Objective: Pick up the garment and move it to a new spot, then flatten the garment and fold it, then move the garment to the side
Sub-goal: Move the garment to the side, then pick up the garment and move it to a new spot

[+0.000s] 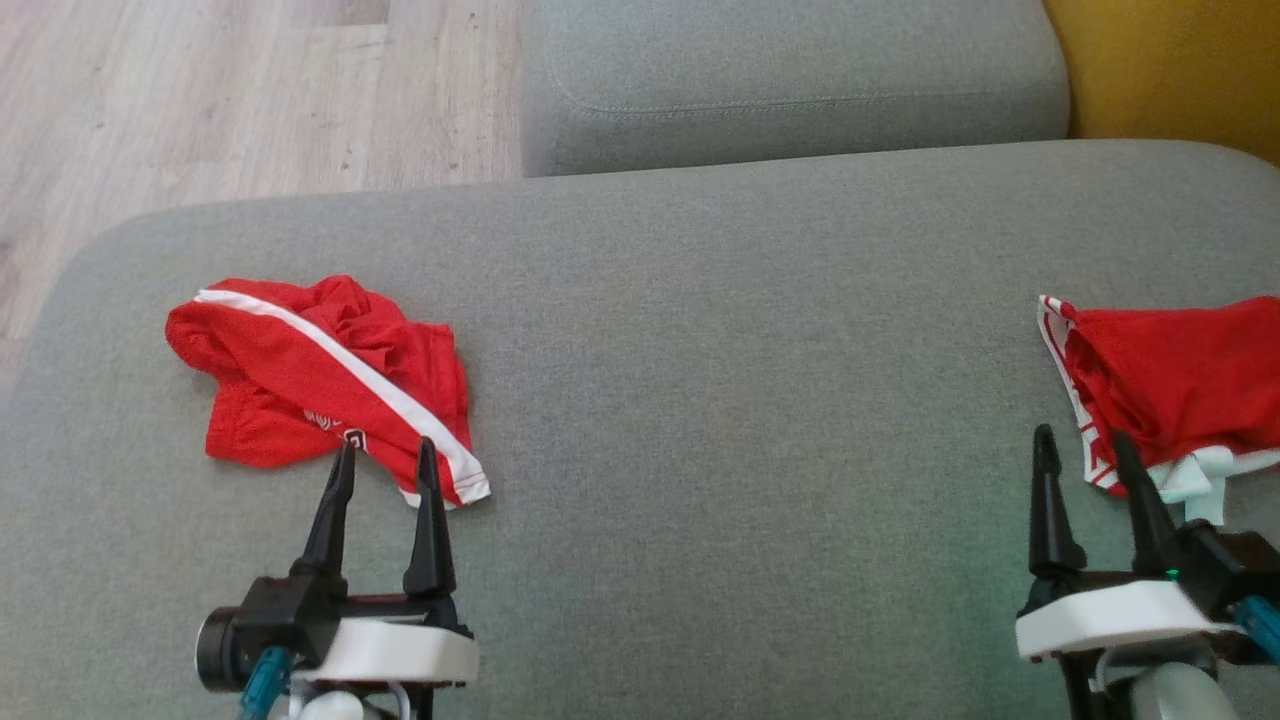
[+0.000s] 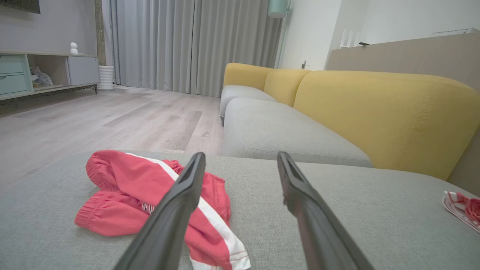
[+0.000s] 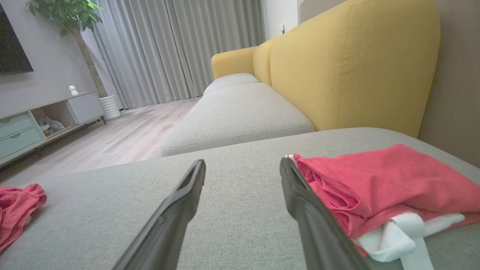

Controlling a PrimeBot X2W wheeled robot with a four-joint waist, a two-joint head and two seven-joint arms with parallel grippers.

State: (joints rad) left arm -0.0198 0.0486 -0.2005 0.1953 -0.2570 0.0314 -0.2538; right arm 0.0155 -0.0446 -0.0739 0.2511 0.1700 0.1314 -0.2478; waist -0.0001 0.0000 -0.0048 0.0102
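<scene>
Left hand (image 1: 386,445) and right hand (image 1: 1082,434) both spread and empty, crumpled red garment (image 1: 300,370) lying left on the grey sofa cushion (image 1: 700,400), and a shallow pinch may catch one layer and slip!

Left gripper (image 1: 387,445): low at the left of the head view, two long dark fingers pointing up that view, almost parallel.
Left fingers (image 2: 176,213): in the left wrist view they rise from the bottom edge, spread wide, tips at equal height.
Left wrist (image 1: 400,650): white housing under a black block, with a teal cable at its left side.
Right gripper (image 1: 1082,434): low at the right of the head view, fingers pointing up and leaning a little to the left.
Right fingers (image 3: 168,221): in the right wrist view also spread wide, tips level.
Right wrist (image 1: 1110,610): white housing, a small green light on the black part above it.
</scene>
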